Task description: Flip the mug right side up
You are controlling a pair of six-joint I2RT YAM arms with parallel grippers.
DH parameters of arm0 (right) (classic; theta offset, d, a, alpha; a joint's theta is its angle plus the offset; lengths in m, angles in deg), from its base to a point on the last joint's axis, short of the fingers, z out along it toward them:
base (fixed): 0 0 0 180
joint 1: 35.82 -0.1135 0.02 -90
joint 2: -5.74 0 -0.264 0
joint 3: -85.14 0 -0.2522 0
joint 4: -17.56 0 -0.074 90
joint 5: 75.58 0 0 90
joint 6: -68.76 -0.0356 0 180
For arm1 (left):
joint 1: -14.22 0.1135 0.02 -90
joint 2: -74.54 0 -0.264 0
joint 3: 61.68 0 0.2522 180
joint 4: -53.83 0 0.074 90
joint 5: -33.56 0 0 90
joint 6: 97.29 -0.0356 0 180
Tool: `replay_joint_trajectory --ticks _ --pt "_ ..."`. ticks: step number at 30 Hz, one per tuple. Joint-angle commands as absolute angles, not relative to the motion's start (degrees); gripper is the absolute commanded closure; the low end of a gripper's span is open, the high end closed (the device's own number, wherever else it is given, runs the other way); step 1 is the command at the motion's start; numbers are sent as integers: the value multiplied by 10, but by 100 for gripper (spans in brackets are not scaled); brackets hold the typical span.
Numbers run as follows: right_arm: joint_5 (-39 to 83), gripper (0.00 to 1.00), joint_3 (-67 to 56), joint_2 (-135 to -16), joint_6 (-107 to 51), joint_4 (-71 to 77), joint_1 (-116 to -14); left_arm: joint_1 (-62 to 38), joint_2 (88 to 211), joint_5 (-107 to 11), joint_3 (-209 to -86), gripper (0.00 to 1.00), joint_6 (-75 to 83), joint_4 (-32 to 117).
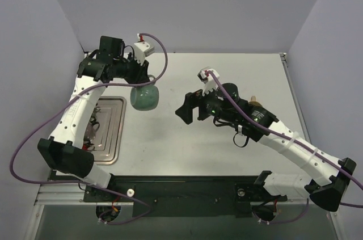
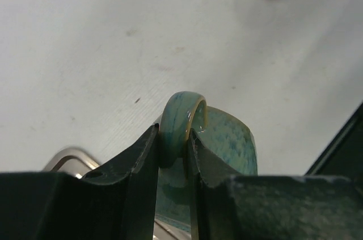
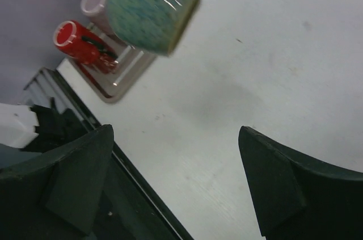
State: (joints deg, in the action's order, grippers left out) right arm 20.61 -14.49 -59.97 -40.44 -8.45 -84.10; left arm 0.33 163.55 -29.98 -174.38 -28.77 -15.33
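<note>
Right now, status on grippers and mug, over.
Left gripper shut on handle of mug. Mug looks lifted, tilted. Right gripper open, empty, apart from mug. Tray to its left, not touching.

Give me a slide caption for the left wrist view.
Left gripper shut on the mug by its handle, over the table.
</note>
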Motion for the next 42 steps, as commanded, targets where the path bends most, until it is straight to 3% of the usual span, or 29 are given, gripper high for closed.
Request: replay_joint_trajectory --ticks 1,5,14,20,22,23,26,27,28,29,30,31,32,33,34,38,42 --pt "296 14 -165 -618 -484 161 -869 -31 1579 -168 -1788 100 -149 -116" --pt "304 14 -169 -644 -523 240 -886 -35 1565 -106 -1803 100 -98 -105" --pt "236 14 -183 -629 -519 208 -886 -36 1536 -107 -1800 100 -79 -73" --pt "306 18 -181 -658 -554 267 -890 -52 1514 -78 -1769 100 -37 -15" --pt "331 28 -186 -666 -567 314 -890 -62 1511 -79 -1763 100 -40 2" --pt "337 40 -194 -665 -577 333 -889 -63 1513 -80 -1757 100 -39 9" --pt "329 66 -206 -656 -575 373 -888 -63 1522 -94 -1752 100 -46 18" --pt "317 79 -212 -648 -567 373 -888 -63 1526 -96 -1749 100 -52 15" --pt "311 86 -217 -644 -561 368 -888 -63 1527 -101 -1745 100 -60 14" --pt "298 100 -221 -635 -548 360 -888 -63 1525 -105 -1730 100 -62 16" --pt "274 100 -221 -632 -541 327 -886 -63 1521 -112 -1722 100 -69 21" --pt "259 100 -213 -627 -525 304 -885 -62 1519 -126 -1706 92 -87 24" --pt "217 100 -205 -627 -512 238 -879 -61 1516 -154 -1700 70 -94 24" --pt "197 100 -185 -630 -492 205 -879 -57 1514 -175 -1687 34 -109 25" --pt "165 100 -167 -644 -485 142 -867 -54 1509 -214 -1683 13 -118 25" --pt "168 100 -134 -715 -497 61 -799 -43 1496 -367 -1656 12 -172 22" --pt "190 100 -87 -822 -519 40 -749 -2 1500 -419 -1652 11 -243 -26"
